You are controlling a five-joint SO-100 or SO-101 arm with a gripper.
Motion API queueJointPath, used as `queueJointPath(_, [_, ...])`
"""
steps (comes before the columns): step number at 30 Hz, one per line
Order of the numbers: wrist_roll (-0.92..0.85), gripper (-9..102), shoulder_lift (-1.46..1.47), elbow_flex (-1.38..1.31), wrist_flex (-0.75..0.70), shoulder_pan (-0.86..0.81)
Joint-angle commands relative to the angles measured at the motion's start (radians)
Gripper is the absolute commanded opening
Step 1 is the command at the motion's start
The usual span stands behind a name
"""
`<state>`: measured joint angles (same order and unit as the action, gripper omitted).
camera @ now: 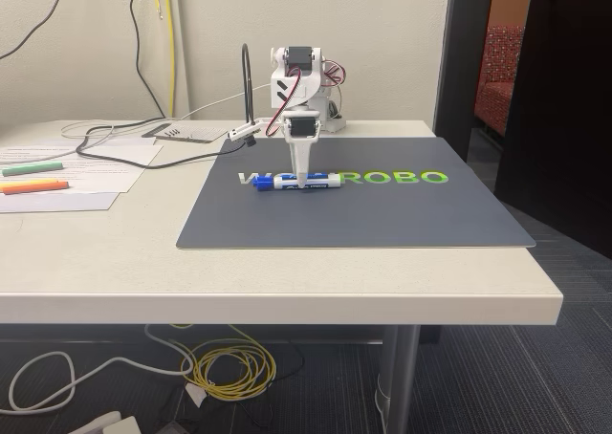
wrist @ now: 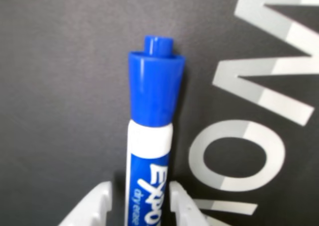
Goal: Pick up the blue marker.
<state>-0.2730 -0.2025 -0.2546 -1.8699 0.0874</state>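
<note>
White plastic claw (wrist: 139, 206) tips straddle the slim blue-capped, white-barrelled Expo marker (wrist: 149, 136), spread just beside its label, not clearly pinching. It lies flat on the dark grey mat (camera: 382, 214). Light, stiff and smooth, it would likely roll; grip mid-barrel.

arm (camera: 298, 80): white shells | black servos | red wiring | gripper (camera: 299, 179): white
</note>
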Motion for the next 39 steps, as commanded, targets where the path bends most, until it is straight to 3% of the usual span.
queueJointPath(1, [-0.005, 14, -0.021, 0.006, -0.176, 0.011])
queueJointPath(24, [0.043, 0, -0.043, -0.063, -0.158, 0.015])
queueJointPath(32, [0.103, 0, -0.264, -0.044, -0.179, 0.017])
queueJointPath(39, [0.129, 1, -0.624, 0.244, -0.179, 0.012])
